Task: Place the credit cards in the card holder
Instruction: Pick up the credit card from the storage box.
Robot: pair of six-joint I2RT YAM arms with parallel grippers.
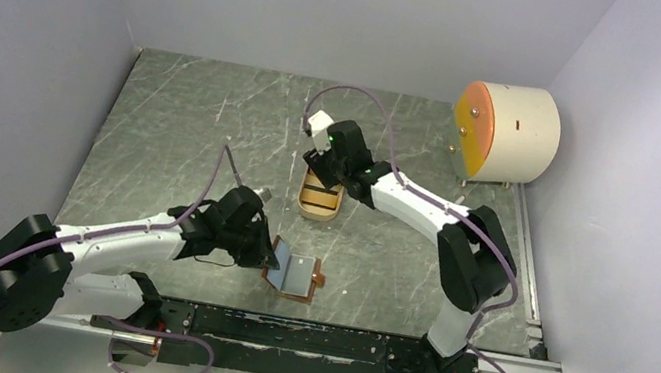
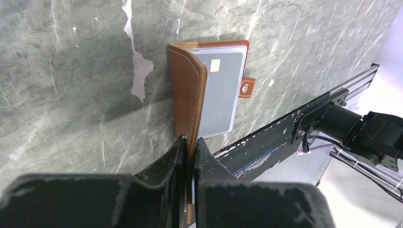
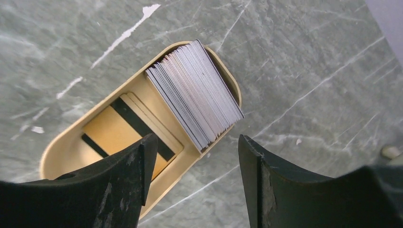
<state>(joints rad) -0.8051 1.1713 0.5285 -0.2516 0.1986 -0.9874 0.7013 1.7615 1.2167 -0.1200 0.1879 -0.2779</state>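
Card holder [image 2: 187, 90] cover between tight left jaws, credit cards [image 3: 195, 92] below right jaws

Card holder [image 1: 295, 274], lower centre of top view: reddish-brown leather, pale stitching, open. One flap stands upright, the other lies flat, snap tab at its edge. Grey card [image 2: 221, 92] with chip sits in its clear pocket. Credit cards [image 3: 195, 92], centre of right wrist view: whitish stack on edge in tan tray [image 3: 57, 152]; gold black-striped cards [image 3: 107, 130] flat beside it.

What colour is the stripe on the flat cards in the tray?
The stripe is black, on gold cards; clearest in the right wrist view.
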